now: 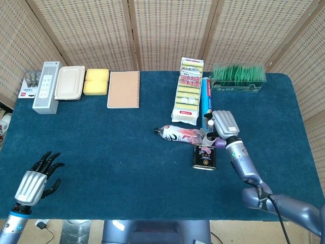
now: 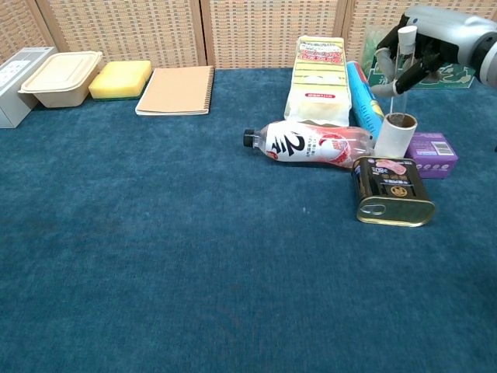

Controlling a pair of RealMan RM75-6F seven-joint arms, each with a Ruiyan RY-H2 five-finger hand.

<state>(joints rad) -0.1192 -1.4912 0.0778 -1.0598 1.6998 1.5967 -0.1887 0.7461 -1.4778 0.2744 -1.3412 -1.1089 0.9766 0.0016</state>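
Right hand (image 2: 415,54) holds thin clear tube (image 2: 402,58) upright, fingers pinched round it. Tube's lower end inside open top of white paper roll (image 2: 394,134). Roll stands between pink bottle (image 2: 311,144), lying on side, and purple box (image 2: 433,153). Tin can (image 2: 392,190) lies just in front. Left hand (image 1: 36,181) near table's front left corner, fingers spread, holding nothing.

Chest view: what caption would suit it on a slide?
Right hand holds a clear tube in a paper roll beside a tin.
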